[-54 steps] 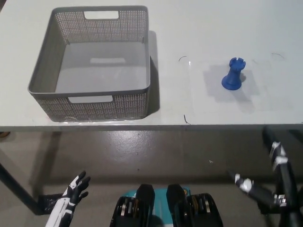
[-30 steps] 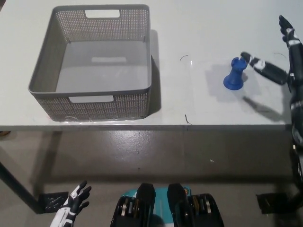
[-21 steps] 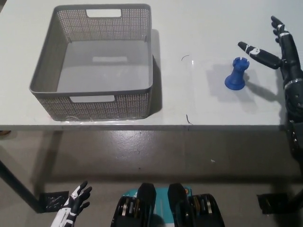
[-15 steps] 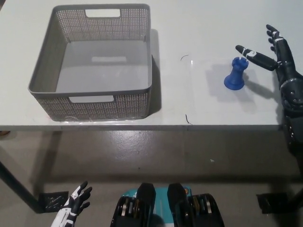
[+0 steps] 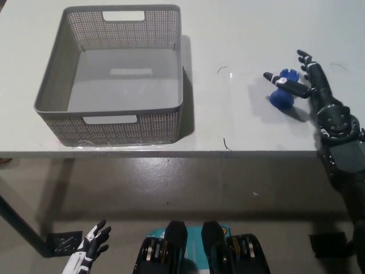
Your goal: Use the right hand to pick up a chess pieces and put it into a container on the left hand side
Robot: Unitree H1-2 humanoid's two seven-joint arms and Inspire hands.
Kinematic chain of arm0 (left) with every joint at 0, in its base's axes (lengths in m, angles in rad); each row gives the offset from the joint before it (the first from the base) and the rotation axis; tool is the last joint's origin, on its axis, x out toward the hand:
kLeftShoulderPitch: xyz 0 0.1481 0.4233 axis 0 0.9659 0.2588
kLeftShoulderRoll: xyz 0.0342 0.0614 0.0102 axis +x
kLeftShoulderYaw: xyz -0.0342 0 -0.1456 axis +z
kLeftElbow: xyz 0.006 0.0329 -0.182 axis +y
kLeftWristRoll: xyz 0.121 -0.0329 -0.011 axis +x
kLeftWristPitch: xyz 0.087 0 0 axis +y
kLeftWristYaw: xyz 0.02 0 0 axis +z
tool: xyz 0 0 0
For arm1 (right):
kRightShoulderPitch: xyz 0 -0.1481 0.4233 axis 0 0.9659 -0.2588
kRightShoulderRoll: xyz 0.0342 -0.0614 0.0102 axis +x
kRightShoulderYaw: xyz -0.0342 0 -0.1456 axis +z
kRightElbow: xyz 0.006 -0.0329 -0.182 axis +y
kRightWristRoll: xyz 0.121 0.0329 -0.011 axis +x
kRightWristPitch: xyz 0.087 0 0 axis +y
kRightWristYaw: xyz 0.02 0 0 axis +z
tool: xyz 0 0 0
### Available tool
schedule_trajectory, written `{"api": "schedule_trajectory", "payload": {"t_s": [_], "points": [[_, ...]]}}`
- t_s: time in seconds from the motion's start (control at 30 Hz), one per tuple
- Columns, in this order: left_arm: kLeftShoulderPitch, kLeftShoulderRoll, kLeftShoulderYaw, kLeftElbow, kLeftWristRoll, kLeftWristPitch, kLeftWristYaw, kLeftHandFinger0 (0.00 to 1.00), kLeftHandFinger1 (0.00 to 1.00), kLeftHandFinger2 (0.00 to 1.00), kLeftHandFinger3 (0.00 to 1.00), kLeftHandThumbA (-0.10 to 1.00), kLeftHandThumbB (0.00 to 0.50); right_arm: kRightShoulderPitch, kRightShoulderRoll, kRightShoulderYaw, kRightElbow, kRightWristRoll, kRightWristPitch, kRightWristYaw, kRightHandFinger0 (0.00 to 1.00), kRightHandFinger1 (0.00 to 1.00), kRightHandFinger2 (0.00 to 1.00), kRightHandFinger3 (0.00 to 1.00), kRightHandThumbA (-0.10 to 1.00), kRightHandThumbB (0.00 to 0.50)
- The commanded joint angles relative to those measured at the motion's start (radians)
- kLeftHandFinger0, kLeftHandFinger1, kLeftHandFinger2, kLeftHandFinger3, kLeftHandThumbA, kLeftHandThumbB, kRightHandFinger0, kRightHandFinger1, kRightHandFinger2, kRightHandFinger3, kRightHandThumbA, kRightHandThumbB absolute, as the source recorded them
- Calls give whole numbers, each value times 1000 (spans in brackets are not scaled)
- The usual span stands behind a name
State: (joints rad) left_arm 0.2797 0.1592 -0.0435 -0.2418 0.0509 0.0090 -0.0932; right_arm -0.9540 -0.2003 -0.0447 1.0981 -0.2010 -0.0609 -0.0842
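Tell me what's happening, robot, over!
Right hand open around the blue chess piece, not gripped yet. Left hand resting low, open. Gray basket waiting, path clear.

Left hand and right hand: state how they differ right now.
The left hand is white; the right hand is black. The left hand hangs below the table edge at lower left, holding nothing; the right hand reaches over the table, its fingers around the blue rook. Both have fingers spread.

My black, slightly glossy plastic-looking fingers are near a smooth blue plastic chess rook; grey perforated plastic basket looks matt, white bench smooth
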Motion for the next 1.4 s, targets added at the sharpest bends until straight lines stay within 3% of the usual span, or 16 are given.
{"api": "schedule_trajectory", "payload": {"t_s": [0.0, 0.63, 0.67, 0.7, 0.77, 0.8, 0.83, 0.87, 0.9, 0.93, 0.97, 1.07, 1.17, 1.23, 1.37], "points": [[2, 4, -1, -20, -11, -35, -11, 1000, 1000, 1000, 1000, 1000, 299, -89, 8, 7, 28, 26, -64, -23, 1000, 1000, 1000, 1000, 1000, 500], [-5, 1, 11, -5, -27, -55, -7, 1000, 1000, 1000, 1000, 1000, 306, -123, -7, 30, 279, 39, -102, -14, 1000, 1000, 1000, 1000, 1000, 500], [-5, 0, 12, -2, -28, -62, -6, 1000, 1000, 1000, 1000, 1000, 304, -126, -1, -9, 289, 80, -106, -16, 1000, 1000, 1000, 1000, 901, 500], [-6, 0, 13, -1, -30, -65, -5, 1000, 1000, 1000, 1000, 1000, 303, -128, 4, -38, 295, 107, -109, -19, 1000, 1000, 1000, 1000, 869, 500], [-5, -1, 13, -2, -32, -72, -6, 1000, 1000, 1000, 1000, 1000, 278, -138, 16, -75, 306, 130, -97, -68, 1000, 1000, 1000, 1000, 640, 444], [-5, 0, 13, -2, -27, -78, -4, 1000, 1000, 1000, 1000, 1000, 267, -144, 25, -87, 310, 131, -89, -131, 672, 725, 760, 1000, 472, 386], [-6, -1, 14, 1, -24, -87, -1, 1000, 1000, 1000, 1000, 1000, 253, -151, 36, -99, 317, 131, -78, -210, 494, 630, 760, 800, 253, 339], [-9, -3, 15, 1, -24, -88, 0, 1000, 1000, 1000, 1000, 1000, 251, -154, 37, -104, 319, 132, -87, -226, 261, 356, 442, 481, 23, 252], [-10, -4, 15, 2, -26, -90, 0, 1000, 1000, 1000, 1000, 1000, 244, -151, 40, -107, 321, 131, -111, -256, 99, 243, 365, 244, -85, 252], [-11, -3, 15, 2, -27, -90, 0, 1000, 1000, 1000, 1000, 1000, 243, -149, 41, -106, 322, 127, -124, -270, 46, 226, 395, 252, -97, 244], [-12, -3, 18, 1, -30, -88, 0, 1000, 1000, 1000, 1000, 1000, 240, -144, 46, -115, 322, 136, -155, -284, 2, 42, 361, 271, -100, 189], [-19, -1, 21, -6, -28, -81, 0, 1000, 1000, 1000, 1000, 1000, 231, -146, 49, -119, 324, 144, -174, -287, 0, 62, 551, 530, -100, 180], [-24, -1, 23, -10, -31, -76, -2, 1000, 1000, 1000, 1000, 1000, 237, -155, 57, -145, 320, 177, -196, -301, 0, 97, 572, 560, -100, 174], [-23, -2, 25, -14, -33, -71, 0, 1000, 1000, 1000, 1000, 1000, 245, -157, 58, -142, 318, 175, -209, -316, 0, 166, 654, 625, -100, 163], [-28, -2, 29, -15, -34, -69, 1, 1000, 1000, 1000, 1000, 1000, 253, -173, 57, -150, 313, 191, -219, -326, 0, 215, 680, 636, -100, 167]]}}
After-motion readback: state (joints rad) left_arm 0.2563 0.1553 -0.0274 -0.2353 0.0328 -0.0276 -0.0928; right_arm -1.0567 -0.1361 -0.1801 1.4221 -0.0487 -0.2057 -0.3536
